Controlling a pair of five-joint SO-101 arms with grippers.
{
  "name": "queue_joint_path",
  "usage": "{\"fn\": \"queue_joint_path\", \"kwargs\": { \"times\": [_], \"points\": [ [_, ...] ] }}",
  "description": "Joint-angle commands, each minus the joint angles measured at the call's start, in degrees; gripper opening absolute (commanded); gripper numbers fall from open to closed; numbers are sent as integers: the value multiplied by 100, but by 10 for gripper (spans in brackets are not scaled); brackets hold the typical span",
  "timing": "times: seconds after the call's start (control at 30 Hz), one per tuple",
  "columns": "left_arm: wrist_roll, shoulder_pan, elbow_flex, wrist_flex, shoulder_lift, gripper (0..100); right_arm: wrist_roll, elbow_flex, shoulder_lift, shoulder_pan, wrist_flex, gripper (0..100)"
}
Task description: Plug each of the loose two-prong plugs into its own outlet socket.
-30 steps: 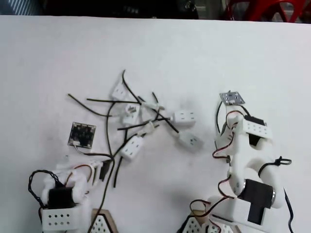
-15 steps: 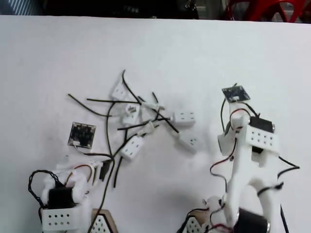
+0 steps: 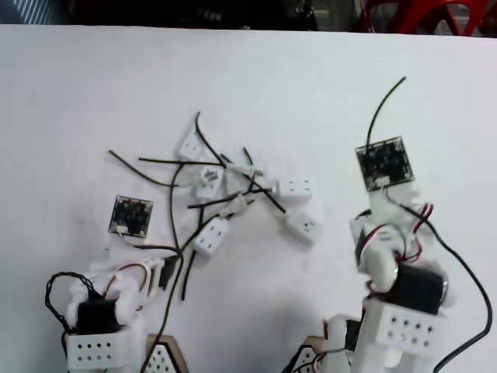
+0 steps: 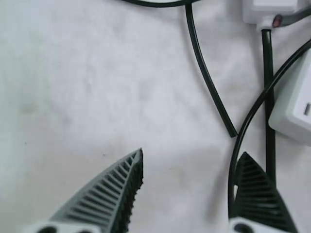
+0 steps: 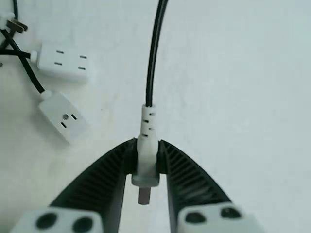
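One white table [image 3: 326, 85] carries two arms: the left arm [image 3: 97, 318] at the lower left of the high view, the right arm [image 3: 400, 295] at the lower right. Between them, left of centre, lies one tangle of black cords [image 3: 175, 183] and about six white pieces. Which of those are sockets and which are plugs is hard to tell inside the knot.

Two sockets at the tangle's right side are plain. The right wrist view shows the slots of the first socket [image 5: 63, 60] and the second socket [image 5: 63, 119], and a loose plug [image 5: 14, 24] cut off by the frame edge.

The right gripper [image 5: 146, 145] is clamped on a held plug [image 5: 146, 131]. From above, the wrist covers its body, and its cord [image 3: 384, 109] runs toward the upper right.

The left gripper [image 4: 192, 153] is spread wide, holding nothing, above bare cloth and cords. Beside it is a third socket [image 4: 291, 111], partly cut off.
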Motion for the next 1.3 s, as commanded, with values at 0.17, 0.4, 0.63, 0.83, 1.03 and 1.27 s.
{"fn": "queue_joint_path", "kwargs": {
  "times": [0.17, 0.4, 0.63, 0.83, 1.03, 1.27],
  "points": [
    [9, -13, -53, -149, -48, 301, -1090, 1002, -1288, -1569, -646, 17],
    [202, -22, -105, -659, -48, 301, -2057, 1644, -1297, -2607, -1604, 17],
    [1398, -4, -316, -2022, -48, 301, -2699, 1662, -1288, -3855, -2035, 17],
    [2101, 48, -1020, -2549, -48, 301, -2875, 2092, -1323, -4541, -2949, 17],
    [2505, 567, -1064, -2611, -48, 301, -3033, 2796, -1332, -5033, -3600, 17],
    [2514, 796, -651, -3314, -48, 303, -3033, 2831, -1332, -5727, -3591, 17]
  ]
}}
